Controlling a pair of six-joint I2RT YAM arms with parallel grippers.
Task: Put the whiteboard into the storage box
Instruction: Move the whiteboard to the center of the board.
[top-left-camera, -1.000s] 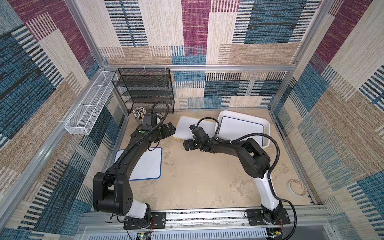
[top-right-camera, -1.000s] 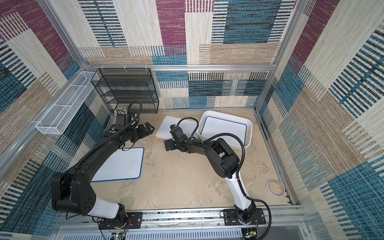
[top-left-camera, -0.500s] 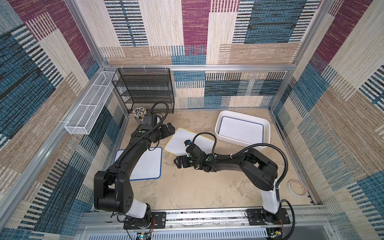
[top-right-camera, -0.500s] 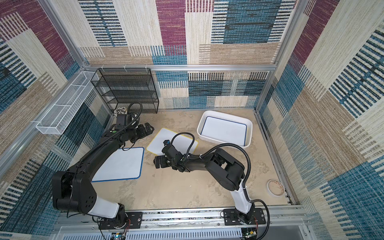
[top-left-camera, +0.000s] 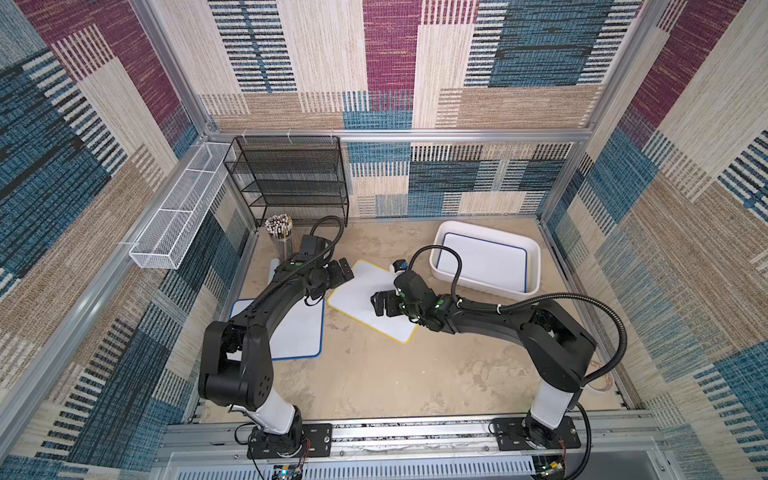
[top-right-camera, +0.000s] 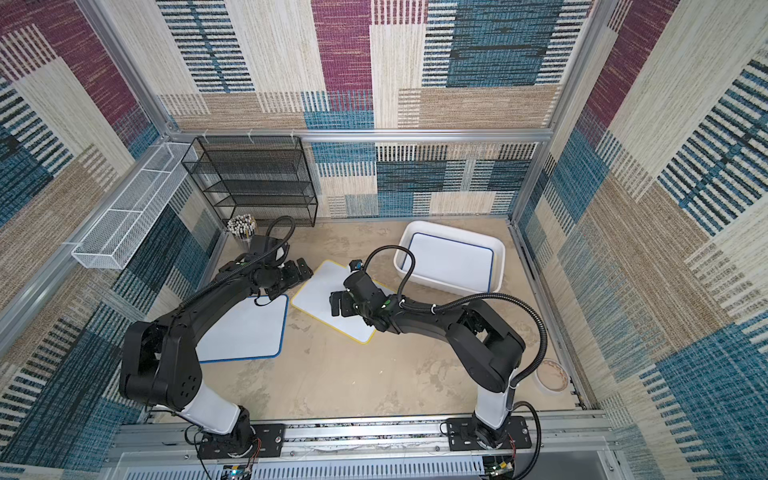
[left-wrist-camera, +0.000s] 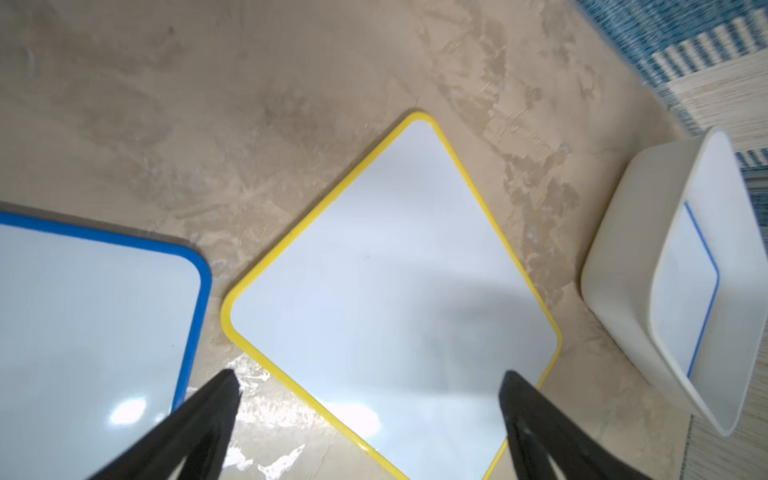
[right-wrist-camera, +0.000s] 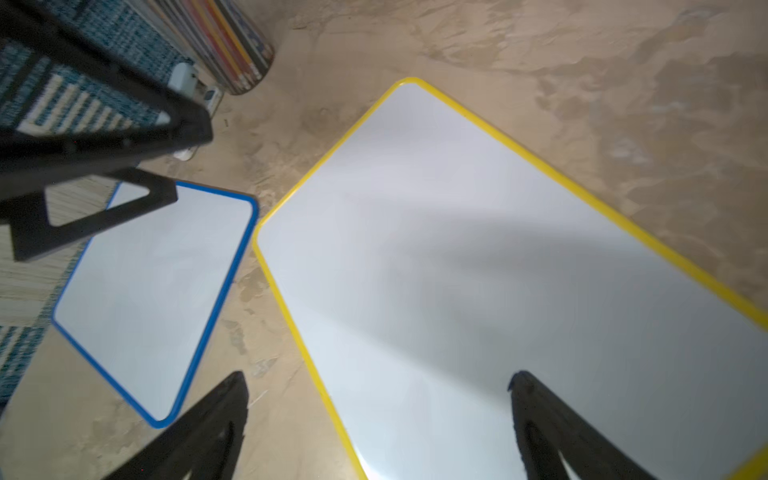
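Patchwork woven walls enclose a mottled tan table (top-left-camera: 374, 382). The storage box (top-left-camera: 498, 293) sits in its far right corner, with one blue-rimmed whiteboard (top-left-camera: 484, 262) already flat inside.

The yellow-rimmed whiteboard (top-left-camera: 357, 291) lies flat and skewed near the middle of the table, close to the box. A second blue-rimmed board (top-left-camera: 299, 328) lies by the left edge, just beside it.

The right gripper (top-left-camera: 379, 305) hangs low over the yellow board with its jaws spread wide and nothing between them. It is not touching the surface.

The left gripper (top-left-camera: 343, 270) is equally wide and empty, and is poised by the board's far left corner. A flat board offers no edge to pinch, so the two arms probably stand at opposite sides to tip one rim up between them.

A second ago the yellow board lay further back, just beside the box. It has since slid towards the front and turned, and the right arm has drawn back with it. The left gripper has come down with barely any sideways shift.
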